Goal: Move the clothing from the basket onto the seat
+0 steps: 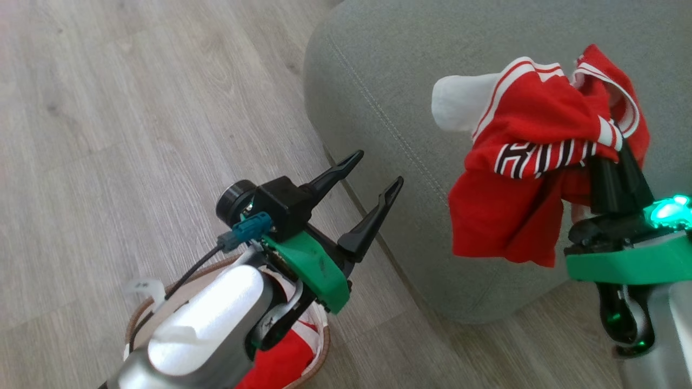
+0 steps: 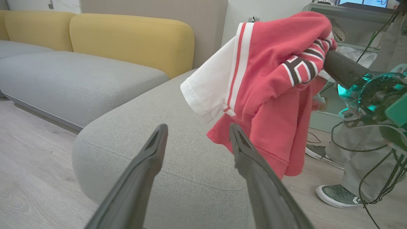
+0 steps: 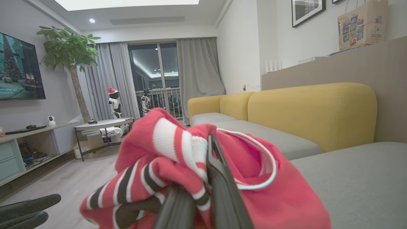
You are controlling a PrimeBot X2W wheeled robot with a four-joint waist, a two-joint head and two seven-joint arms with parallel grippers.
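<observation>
Shows right gripper (image 1: 613, 154) clamped on the red jersey (image 1: 519, 162), draped from its fingers above the seat (image 1: 389, 70) edge; left gripper (image 1: 380, 167) spread and empty, basket (image 1: 323, 346) with second red garment (image 1: 281, 364) behind its wrist. Risks the jersey sliding to the floor (image 1: 108, 135) if released this near the rim

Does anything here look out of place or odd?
Nothing damaged or spilled. The jersey hangs bunched from the shut right gripper by the edge of the seat, not laid down. Another red garment lies in the basket under the left arm.
</observation>
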